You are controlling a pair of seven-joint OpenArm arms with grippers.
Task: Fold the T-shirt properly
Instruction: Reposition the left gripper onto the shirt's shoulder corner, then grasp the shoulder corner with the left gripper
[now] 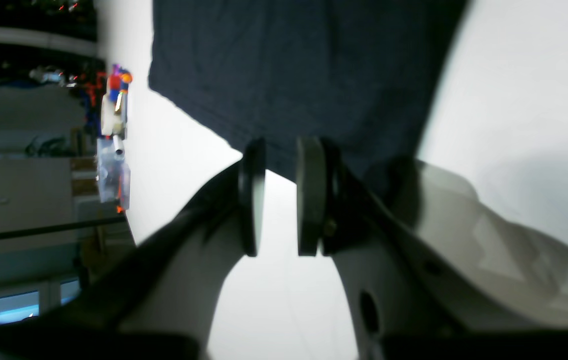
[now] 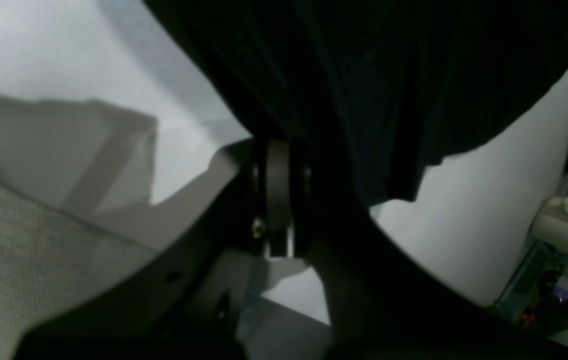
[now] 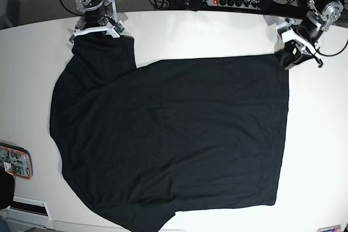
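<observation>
Base view: one T-shirt point(image 3: 174, 134), two arms.

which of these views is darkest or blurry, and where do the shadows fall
Right wrist view is darkest: the T-shirt and right claw merge into black, and the arm throws a grey shadow on the table. Left wrist view is soft, the left claw blurred, the table washed out white. Base view is evenly lit and sharp.
</observation>
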